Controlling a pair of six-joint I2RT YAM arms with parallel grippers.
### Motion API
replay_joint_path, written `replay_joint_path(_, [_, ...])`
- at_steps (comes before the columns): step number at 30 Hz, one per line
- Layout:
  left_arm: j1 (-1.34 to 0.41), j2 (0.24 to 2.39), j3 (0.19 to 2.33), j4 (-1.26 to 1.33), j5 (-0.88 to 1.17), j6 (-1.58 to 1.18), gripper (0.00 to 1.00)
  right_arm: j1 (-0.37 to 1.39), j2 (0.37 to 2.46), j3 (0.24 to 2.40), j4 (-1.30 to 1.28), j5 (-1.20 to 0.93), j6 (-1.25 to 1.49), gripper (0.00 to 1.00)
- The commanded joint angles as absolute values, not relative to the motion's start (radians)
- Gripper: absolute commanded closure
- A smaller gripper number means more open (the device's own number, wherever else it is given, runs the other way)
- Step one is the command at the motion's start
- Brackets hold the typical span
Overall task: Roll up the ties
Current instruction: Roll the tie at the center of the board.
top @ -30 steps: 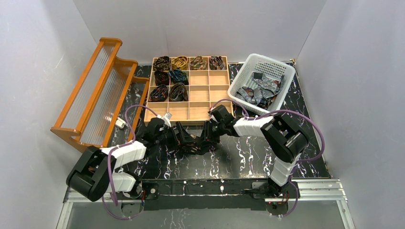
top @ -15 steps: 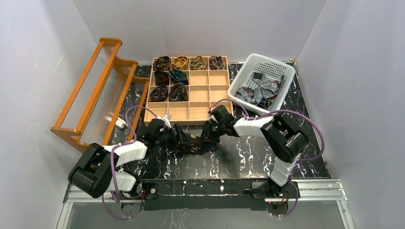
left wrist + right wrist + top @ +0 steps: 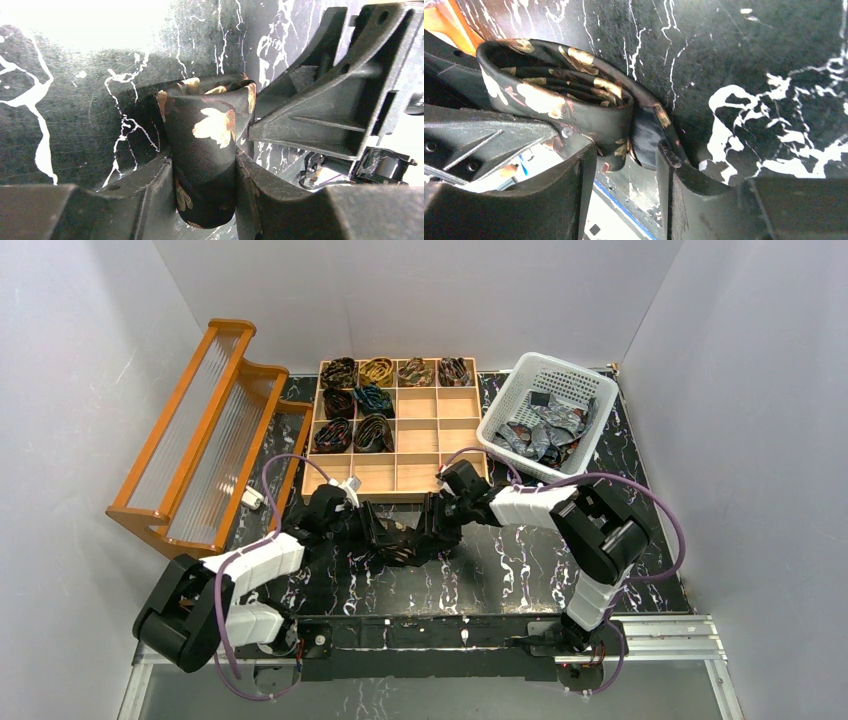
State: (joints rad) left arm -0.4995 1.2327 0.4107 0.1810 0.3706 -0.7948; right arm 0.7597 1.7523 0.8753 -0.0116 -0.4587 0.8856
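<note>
A dark brown tie with gold flowers, rolled into a small coil [image 3: 401,541], stands on the black marbled table between my two grippers. In the left wrist view my left gripper [image 3: 204,167] is shut on the coil [image 3: 207,145], both fingers pressing its sides. In the right wrist view the same coil [image 3: 559,100] has its outer end between my right gripper's [image 3: 626,150] fingertips, whose jaws stand apart and loose around it. From above, the left gripper [image 3: 385,537] and right gripper [image 3: 422,538] meet at the coil.
A wooden compartment tray [image 3: 420,468] behind the grippers holds several rolled ties [image 3: 355,400] in its back-left cells. A white basket [image 3: 590,390] at the back right holds loose grey-silver ties [image 3: 545,435]. An orange wooden rack [image 3: 200,430] stands at the left.
My left jaws have closed onto the coil. The right jaws have widened around it. The left arm's elbow shifted slightly; the coil stayed in place.
</note>
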Motion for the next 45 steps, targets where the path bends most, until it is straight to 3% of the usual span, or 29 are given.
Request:
replay_joint_path(1, [-0.503,1.216,0.463,0.031,0.320,-0.719,0.66,0.760,1.673,0.910,-0.100,-0.403,0.866,0.44])
replay_joint_path(11, [-0.568,1.211,0.613,-0.249,0.095,-0.620,0.67,0.750,1.608,0.904,-0.172,-0.281,0.853,0.44])
replay_joint_path(25, [-0.889,1.306,0.835,-0.549,-0.489,-0.571,0.68,0.727,1.509,0.867,-0.238,-0.076,0.903,0.44])
replay_joint_path(32, [-1.014,1.408,0.914,-0.637,-0.660,-0.583,0.65,0.684,1.462,0.826,-0.242,-0.045,0.932,0.44])
replay_joint_path(45, [-1.188,1.590,1.033,-0.667,-0.675,-0.602,0.43,0.616,1.413,0.766,-0.228,-0.058,0.932,0.39])
